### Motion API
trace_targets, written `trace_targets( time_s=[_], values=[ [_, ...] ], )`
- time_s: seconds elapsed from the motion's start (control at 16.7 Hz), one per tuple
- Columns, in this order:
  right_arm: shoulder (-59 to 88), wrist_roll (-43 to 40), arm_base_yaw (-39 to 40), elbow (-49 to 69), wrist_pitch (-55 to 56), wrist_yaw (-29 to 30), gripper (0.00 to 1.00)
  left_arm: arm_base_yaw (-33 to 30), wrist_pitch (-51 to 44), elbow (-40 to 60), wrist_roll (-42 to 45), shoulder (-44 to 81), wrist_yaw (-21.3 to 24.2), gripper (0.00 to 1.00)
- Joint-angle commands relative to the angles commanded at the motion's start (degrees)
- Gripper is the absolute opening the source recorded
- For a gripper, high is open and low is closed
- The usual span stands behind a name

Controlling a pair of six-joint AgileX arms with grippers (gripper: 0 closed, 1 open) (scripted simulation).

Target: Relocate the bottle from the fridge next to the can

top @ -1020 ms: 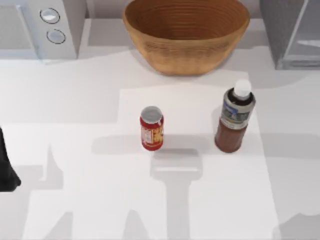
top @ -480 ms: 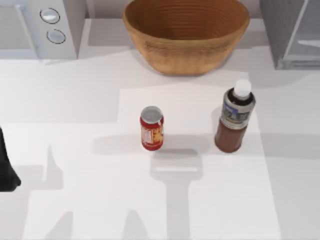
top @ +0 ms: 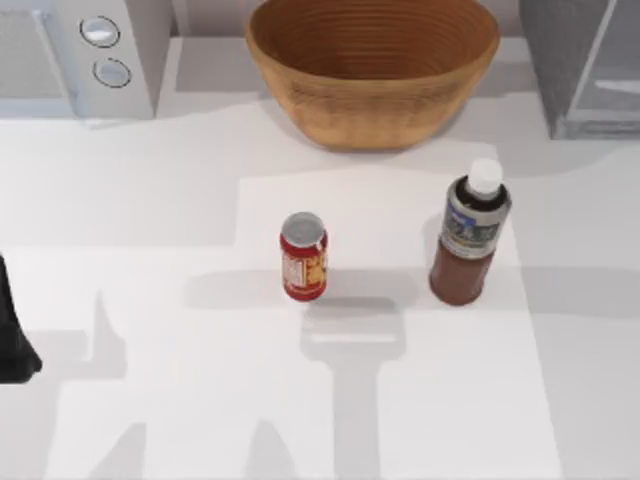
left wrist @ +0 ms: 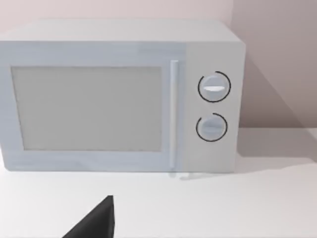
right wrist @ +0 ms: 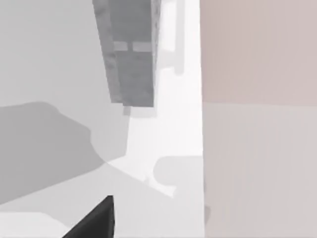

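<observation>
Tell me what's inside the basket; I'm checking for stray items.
The basket shows bare ribbed wicker inside, with nothing visible in it. Its near wall hides a little of the floor.

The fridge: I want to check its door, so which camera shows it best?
The right wrist view: the fridge stands there with its dark speckled side and paler front. The top view catches a corner of it at the table's far right. The left wrist view faces the microwave.
</observation>
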Motion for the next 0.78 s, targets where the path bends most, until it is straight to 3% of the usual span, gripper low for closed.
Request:
trace_targets(
  time_s=[0.42,0.78],
  values=[
    [0.0,3.8,2.2,-0.2,3.3,0.3,1.0,0.0,0.0,0.0,0.0,0.0,0.0,1.0],
    [0.4,26.1,15.6,-0.5,21.7,3.1,1.0,0.0,0.0,0.0,0.0,0.0,0.0,1.0]
  ],
)
